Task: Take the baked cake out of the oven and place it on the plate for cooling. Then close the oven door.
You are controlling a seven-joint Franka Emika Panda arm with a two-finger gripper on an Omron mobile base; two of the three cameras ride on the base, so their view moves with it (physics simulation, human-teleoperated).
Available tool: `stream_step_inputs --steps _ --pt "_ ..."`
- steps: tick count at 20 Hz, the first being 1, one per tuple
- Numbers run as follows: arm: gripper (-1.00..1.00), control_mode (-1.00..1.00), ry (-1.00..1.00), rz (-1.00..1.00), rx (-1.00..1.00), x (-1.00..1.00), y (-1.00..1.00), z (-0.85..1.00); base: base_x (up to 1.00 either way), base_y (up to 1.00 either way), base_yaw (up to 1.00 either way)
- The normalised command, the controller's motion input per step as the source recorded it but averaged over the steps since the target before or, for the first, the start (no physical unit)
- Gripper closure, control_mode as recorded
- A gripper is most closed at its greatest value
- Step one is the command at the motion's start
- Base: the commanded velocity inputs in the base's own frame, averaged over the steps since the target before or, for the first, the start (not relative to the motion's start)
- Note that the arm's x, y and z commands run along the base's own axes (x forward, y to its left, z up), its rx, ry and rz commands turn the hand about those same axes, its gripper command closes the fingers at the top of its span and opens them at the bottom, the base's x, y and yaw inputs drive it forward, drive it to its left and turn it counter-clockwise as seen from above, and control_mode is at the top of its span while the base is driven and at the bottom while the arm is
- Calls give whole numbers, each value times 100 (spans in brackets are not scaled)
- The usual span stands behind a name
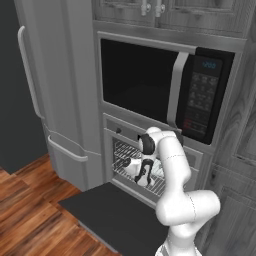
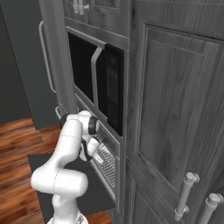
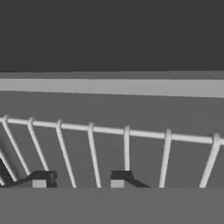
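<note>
While the oven door (image 1: 112, 215) lies fully open and flat in front of the oven (image 1: 150, 165), the arm reaches into the cavity, just above the wire rack (image 3: 113, 144). In the left base view the gripper (image 1: 142, 181) hangs low over this rack, beside a pale object (image 1: 131, 166) that could be the cake or its dish; I cannot tell which. In the hand view the two fingertips (image 3: 43, 179) stand partly apart, and nothing is visible between them, so they hold nothing. I judge that a baked cake is soft and crumbly, rather light, so it is better to take hold at the rim of its dish, low and level, and lift slowly. The black microwave (image 1: 165, 87) sits above.
</note>
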Motion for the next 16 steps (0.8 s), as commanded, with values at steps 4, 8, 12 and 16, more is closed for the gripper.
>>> stream_step_inputs --steps 4,8,12,16 --pt "-100 -100 8 22 15 -100 76 -97 0 0 0" --pt "-100 -100 1 21 15 -100 85 -98 0 0 0" --pt "-100 -100 0 21 10 -100 99 -98 0 0 0" --pt "-100 -100 0 17 6 -100 100 -79 0 0 0"
